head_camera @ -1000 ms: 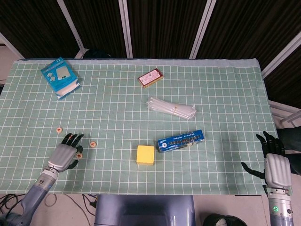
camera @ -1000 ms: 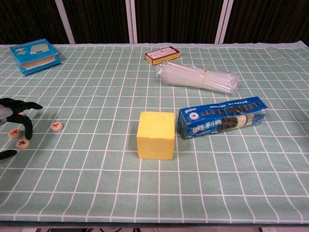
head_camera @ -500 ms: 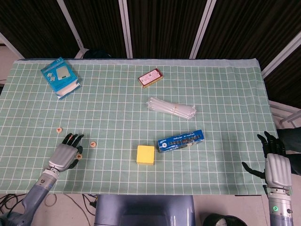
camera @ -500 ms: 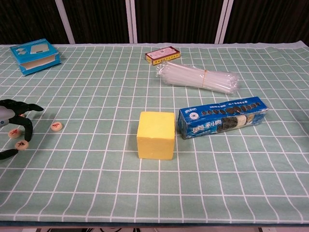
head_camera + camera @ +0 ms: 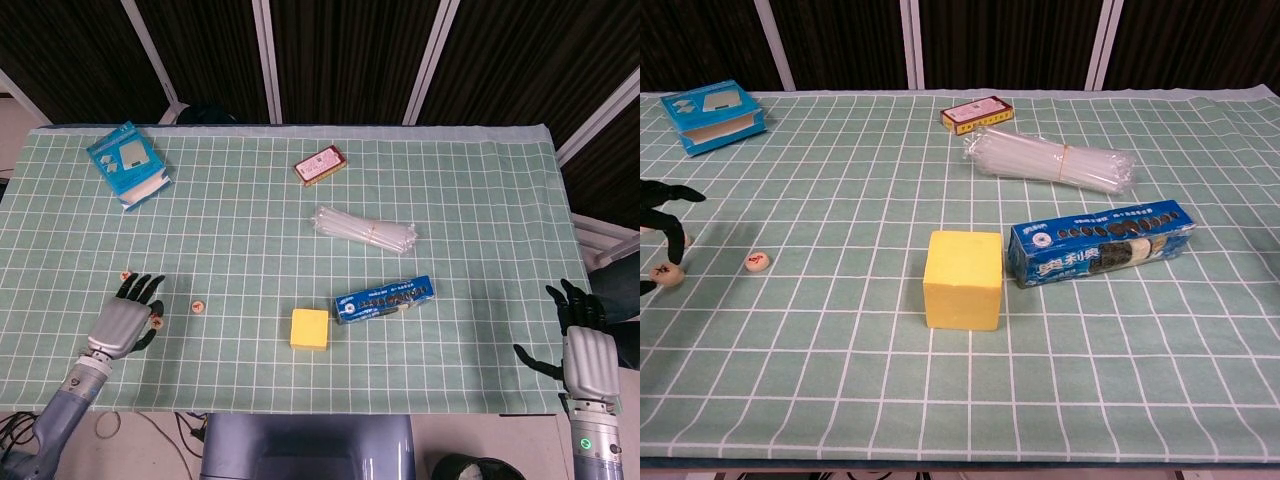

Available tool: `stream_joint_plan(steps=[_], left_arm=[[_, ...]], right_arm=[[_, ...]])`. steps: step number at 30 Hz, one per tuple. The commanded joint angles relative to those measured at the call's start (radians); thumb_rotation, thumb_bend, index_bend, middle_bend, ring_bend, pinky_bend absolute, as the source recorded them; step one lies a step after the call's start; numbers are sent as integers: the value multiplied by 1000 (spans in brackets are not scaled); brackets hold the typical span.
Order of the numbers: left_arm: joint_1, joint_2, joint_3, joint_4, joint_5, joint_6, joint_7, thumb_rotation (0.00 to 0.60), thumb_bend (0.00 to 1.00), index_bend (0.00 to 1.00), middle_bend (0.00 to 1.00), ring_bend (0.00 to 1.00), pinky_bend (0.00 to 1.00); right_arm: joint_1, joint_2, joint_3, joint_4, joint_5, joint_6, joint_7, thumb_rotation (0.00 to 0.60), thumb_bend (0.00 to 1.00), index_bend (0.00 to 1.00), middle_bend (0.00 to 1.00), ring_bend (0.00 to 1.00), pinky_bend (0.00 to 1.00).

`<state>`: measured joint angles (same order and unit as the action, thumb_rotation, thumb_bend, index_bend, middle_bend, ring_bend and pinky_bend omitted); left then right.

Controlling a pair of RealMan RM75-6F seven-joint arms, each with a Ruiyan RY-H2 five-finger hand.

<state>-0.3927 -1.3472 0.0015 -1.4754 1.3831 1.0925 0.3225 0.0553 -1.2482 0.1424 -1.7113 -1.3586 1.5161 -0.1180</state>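
Table (image 5: 480, 330) covered by a green checked cloth | blue box (image 5: 128, 164) at far left | red packet (image 5: 320, 166) and bundle of clear straws (image 5: 365, 229) mid-far | cookie pack (image 5: 384, 299) just beside yellow block (image 5: 310, 328) | round game pieces (image 5: 757, 261) (small, marked) at near left

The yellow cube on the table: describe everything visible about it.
The yellow cube is a plain, matte, block-shaped thing, uniformly yellow with no print, soft-edged and looking like foam or sponge. It sits flat and upright on the green checked tablecloth, near the front middle of the table. Just to its right lies the blue cookie pack, close beside it with a narrow gap showing in the head view. Neither hand touches it; the left hand is far off to its left.
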Motion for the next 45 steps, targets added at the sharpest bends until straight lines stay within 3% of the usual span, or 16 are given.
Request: stream_joint_plan(steps=[1, 10, 45], left_arm=[[4, 11, -8, 13, -13, 1, -21, 600, 357, 495, 46, 0, 0], [-8, 5, -15, 64, -25, -23, -64, 600, 357, 496, 46, 0, 0], [-33, -65, -15, 104, -49, -36, 31, 600, 356, 490, 49, 0, 0]], right_arm=[[0, -1, 0, -1, 0, 0, 0, 600, 267, 118, 51, 2, 0], [1, -3, -2, -4, 1, -1, -11, 600, 267, 118, 51, 2, 0], [2, -1, 0, -5, 10, -6, -13, 600, 266, 118, 51, 2, 0]])
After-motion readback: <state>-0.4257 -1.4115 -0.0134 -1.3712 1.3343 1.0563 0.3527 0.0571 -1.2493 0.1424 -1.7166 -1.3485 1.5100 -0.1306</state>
